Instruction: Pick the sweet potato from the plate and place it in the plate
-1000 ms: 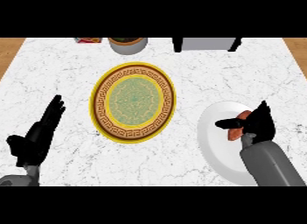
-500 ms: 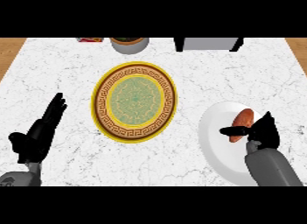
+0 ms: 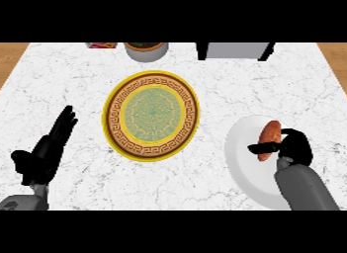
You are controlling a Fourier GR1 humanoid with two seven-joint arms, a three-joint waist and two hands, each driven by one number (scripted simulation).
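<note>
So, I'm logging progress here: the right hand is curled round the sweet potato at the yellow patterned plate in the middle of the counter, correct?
Not quite. The head view shows the right hand curled round the sweet potato at the white plate on the right side of the counter, not at the yellow patterned plate in the middle.

The desk [image 3: 59, 89] looks like smooth white marble, grey-veined; the white plate [image 3: 240, 143] beneath the matt black right fingers [image 3: 292, 141] seems ceramic.
</note>
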